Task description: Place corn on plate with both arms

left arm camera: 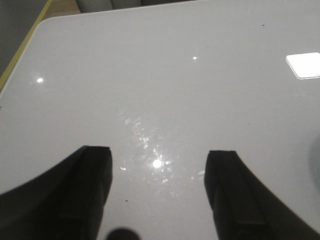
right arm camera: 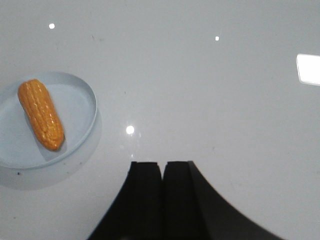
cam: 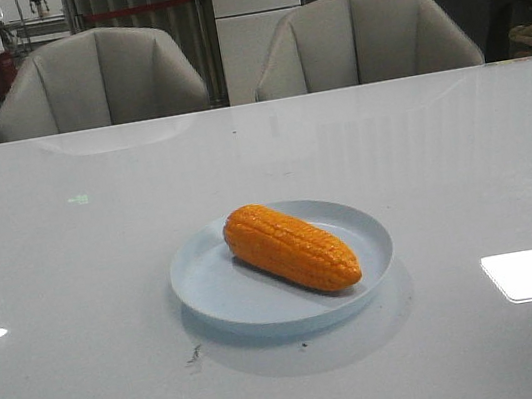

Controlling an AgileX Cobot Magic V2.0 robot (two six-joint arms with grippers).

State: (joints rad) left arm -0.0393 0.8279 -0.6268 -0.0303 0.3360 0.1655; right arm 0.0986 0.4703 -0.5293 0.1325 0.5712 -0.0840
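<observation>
The plate point(right arm camera: 75, 95) is cut off by the right wrist view's edge.

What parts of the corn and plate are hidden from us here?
- Front view: the corn hides its own underside and the plate beneath it.
- Right wrist view: the picture's edge cuts off part of the plate.
- Left wrist view: only the open left tool; corn out of frame, a pale sliver at the edge too little to name.

I worked in what looked like an office lounge: a glossy white surface point(cam: 78, 290), two grey armchairs point(cam: 97, 79), cabinets point(cam: 259, 18) behind.
</observation>
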